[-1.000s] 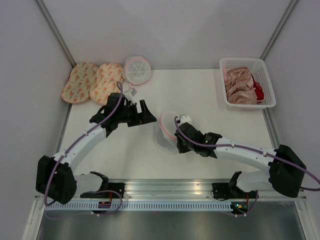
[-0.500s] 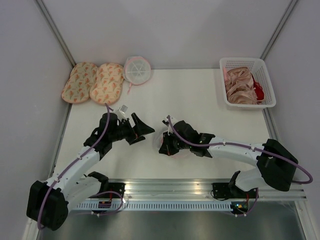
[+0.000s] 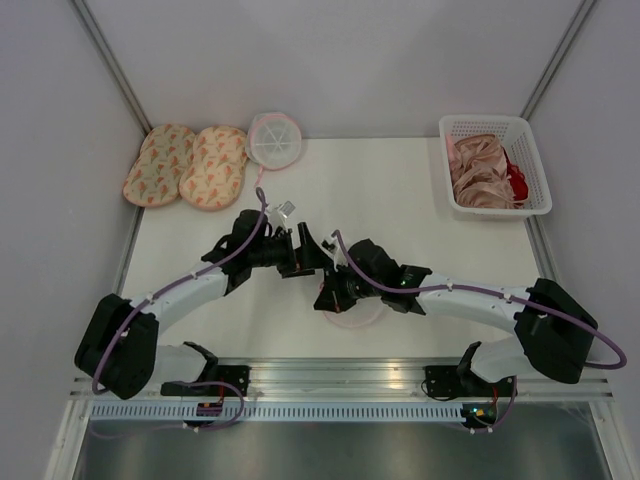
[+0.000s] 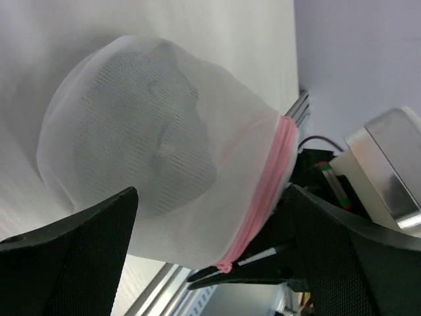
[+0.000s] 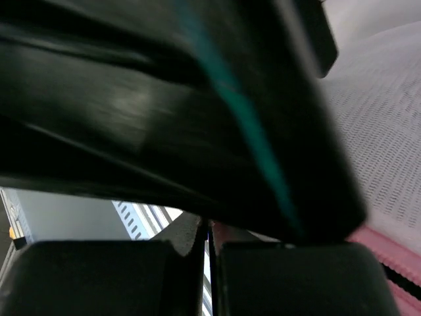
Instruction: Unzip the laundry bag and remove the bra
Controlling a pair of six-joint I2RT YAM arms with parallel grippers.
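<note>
The laundry bag (image 4: 151, 131) is a white mesh dome with pink zip edging (image 4: 270, 178), and a dark shape inside it shows through the mesh. In the top view only part of the laundry bag (image 3: 355, 318) shows, under the right arm near the table's front. My left gripper (image 4: 212, 191) is open, with one finger on each side of the bag; in the top view the left gripper (image 3: 305, 250) is just left of it. My right gripper (image 3: 328, 297) is shut on the end of the pink edging. The right wrist view is mostly dark, with shut fingers (image 5: 191, 243) and mesh (image 5: 388, 131).
A ribbed round pouch (image 3: 273, 140) and two patterned pads (image 3: 185, 165) lie at the back left. A white basket (image 3: 480, 122) at the back right holds beige-pink and red garments. A metal rail (image 3: 340, 375) runs along the front edge.
My left gripper has swung right and closed in on the bag. My right gripper has shifted left and towards the front with the bag, which now lies lower under it.
</note>
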